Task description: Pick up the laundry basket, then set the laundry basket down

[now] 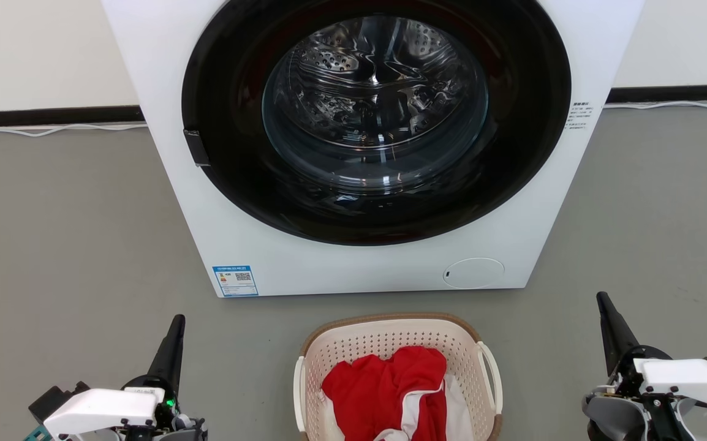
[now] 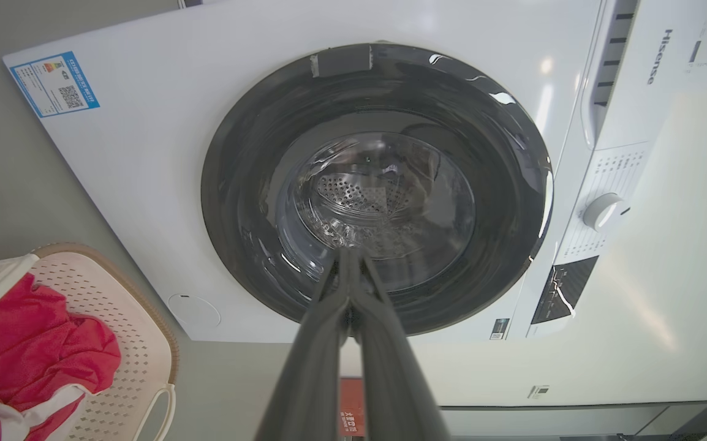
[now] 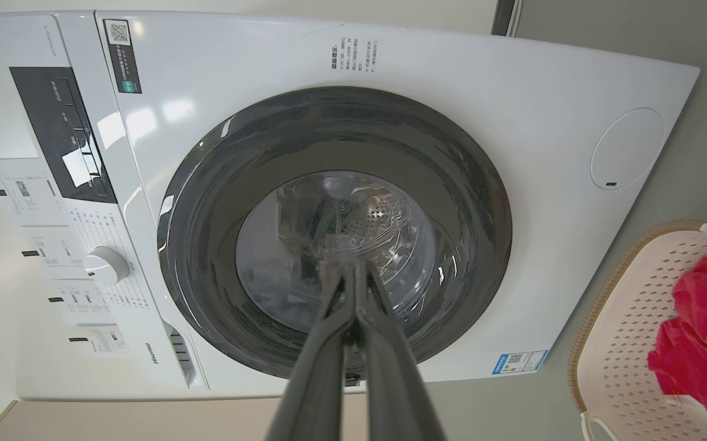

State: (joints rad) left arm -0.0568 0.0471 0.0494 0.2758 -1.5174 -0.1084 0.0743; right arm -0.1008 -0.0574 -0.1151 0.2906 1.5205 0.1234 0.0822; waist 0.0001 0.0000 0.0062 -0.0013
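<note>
Laundry basket [image 1: 390, 340] right of left gripper [image 1: 178, 321]

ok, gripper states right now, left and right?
Left gripper: closed, holding nothing, apart from the laundry basket.
Right gripper: closed, holding nothing.

Our left gripper [image 1: 176, 327] sits near left, our right gripper [image 1: 606, 309] near right; we hold both pinched closed, well apart, pointing toward the far side.

Cream perforated laundry basket [image 1: 390, 343] sits upright on floor, holding red cloth.
</note>
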